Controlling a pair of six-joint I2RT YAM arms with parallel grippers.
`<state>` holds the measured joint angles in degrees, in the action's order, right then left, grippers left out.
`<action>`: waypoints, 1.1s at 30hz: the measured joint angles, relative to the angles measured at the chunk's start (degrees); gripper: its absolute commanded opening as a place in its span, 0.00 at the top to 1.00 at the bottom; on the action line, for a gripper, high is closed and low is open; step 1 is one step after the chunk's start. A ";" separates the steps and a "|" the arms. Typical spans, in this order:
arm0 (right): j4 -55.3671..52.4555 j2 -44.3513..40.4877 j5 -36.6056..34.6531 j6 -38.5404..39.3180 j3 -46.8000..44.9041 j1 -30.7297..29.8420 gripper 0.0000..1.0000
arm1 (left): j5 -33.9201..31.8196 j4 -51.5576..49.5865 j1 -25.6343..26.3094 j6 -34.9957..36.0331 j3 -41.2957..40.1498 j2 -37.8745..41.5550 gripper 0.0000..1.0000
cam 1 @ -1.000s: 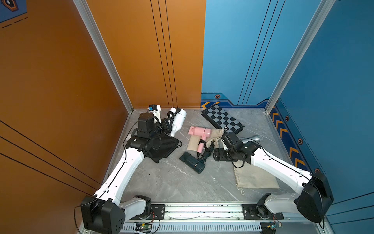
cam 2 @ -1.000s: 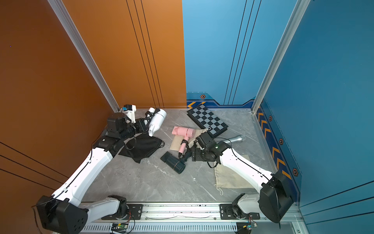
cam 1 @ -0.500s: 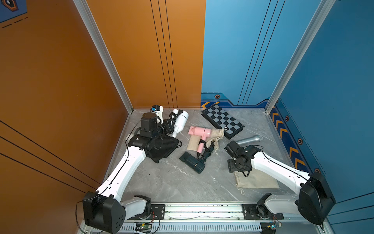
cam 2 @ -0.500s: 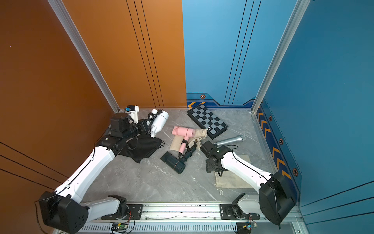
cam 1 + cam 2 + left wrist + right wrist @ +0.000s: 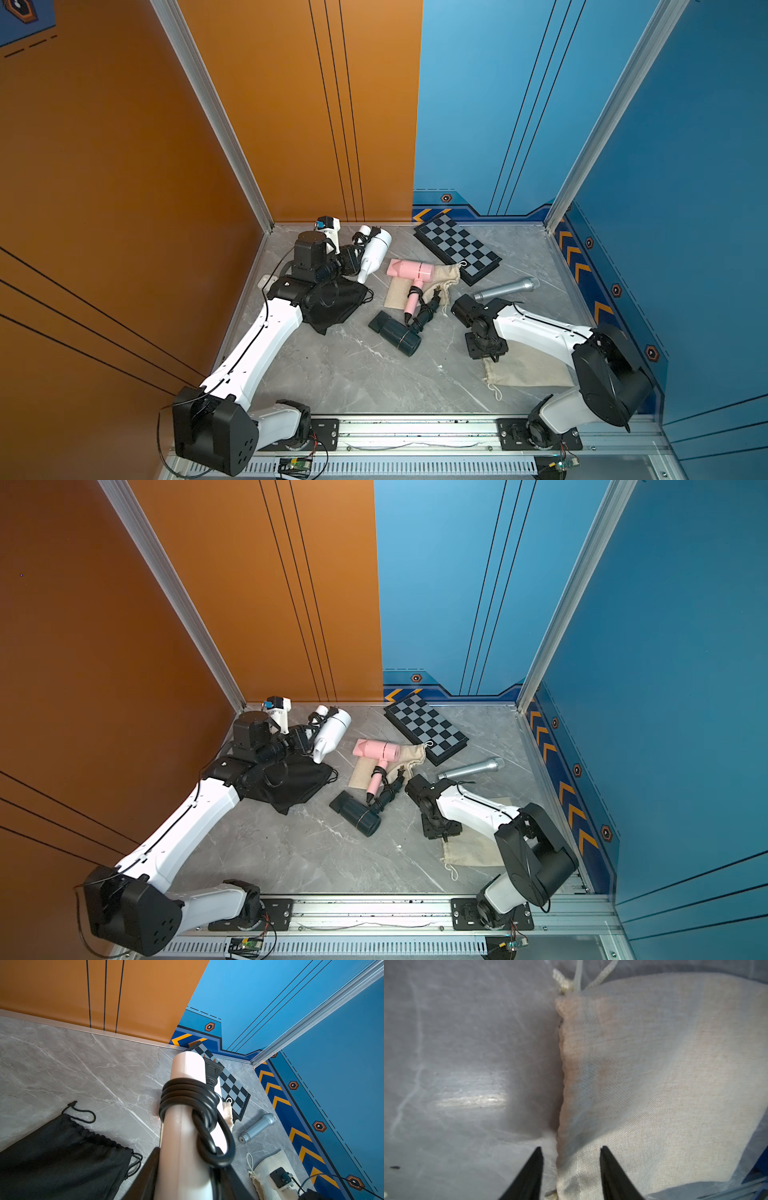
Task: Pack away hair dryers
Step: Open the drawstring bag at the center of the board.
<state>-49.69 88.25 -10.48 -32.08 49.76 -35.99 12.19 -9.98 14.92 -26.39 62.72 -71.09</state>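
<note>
Right claw (image 5: 571,1153): has swung from pink dryer (image 5: 409,270) to beige bag (image 5: 654,1074) by the worktop's (image 5: 353,374) right edge, jaws narrow, astride its hem. Left claw (image 5: 185,1169): holds white dryer (image 5: 376,251) at back-left corner. Next, we judge: pinch hem, lift mouth open.

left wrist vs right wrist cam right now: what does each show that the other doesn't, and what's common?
Left wrist only: the left gripper, jaws clamped on the white hair dryer with its black cord coiled around it; the black drawstring bag, the chessboard and the microphone.
Right wrist only: the right gripper, jaws apart, straddling the bag's hem up close.
Both: the beige drawstring bag, small and distant in the left wrist view, and the marble tabletop.
</note>
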 measured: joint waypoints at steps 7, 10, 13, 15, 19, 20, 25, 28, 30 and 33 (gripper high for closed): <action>0.17 0.17 -0.11 0.81 0.55 0.35 0.91 | 0.00 0.09 0.15 0.02 0.00 0.00 0.88; -0.37 -0.96 -0.09 1.60 2.03 0.70 1.00 | 0.02 0.13 0.15 0.00 0.00 0.00 0.88; -0.74 -1.88 -0.09 2.73 4.50 1.07 1.00 | 0.24 0.24 0.15 -0.02 0.00 0.00 0.88; -0.72 -1.88 -0.11 4.22 6.49 1.18 1.00 | 0.63 0.26 0.15 -0.20 0.00 0.00 0.88; -0.70 -1.42 -0.15 7.76 10.23 1.18 1.00 | 2.01 0.26 0.15 -0.81 0.00 0.00 0.89; -0.68 -1.09 -0.15 8.68 11.19 1.18 1.00 | 2.45 0.26 0.17 -1.07 -0.02 0.00 0.89; -0.24 -0.44 -0.09 13.40 15.12 1.18 1.00 | 4.70 0.59 0.61 -2.60 -0.85 0.15 0.88; 0.68 -0.44 0.15 16.17 16.87 1.18 1.00 | 5.68 0.59 0.92 -3.43 -1.90 0.26 0.89; 1.33 -0.44 0.09 18.25 17.62 1.09 1.00 | 6.12 0.61 0.98 -3.67 -2.51 0.26 0.88; 2.47 -0.44 0.09 21.59 18.16 1.01 1.00 | 6.38 0.55 1.16 -3.91 -3.08 0.26 0.89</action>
<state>-47.22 87.81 -10.39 -10.48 67.92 -34.98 18.57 -9.43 16.08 -30.30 59.64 -70.83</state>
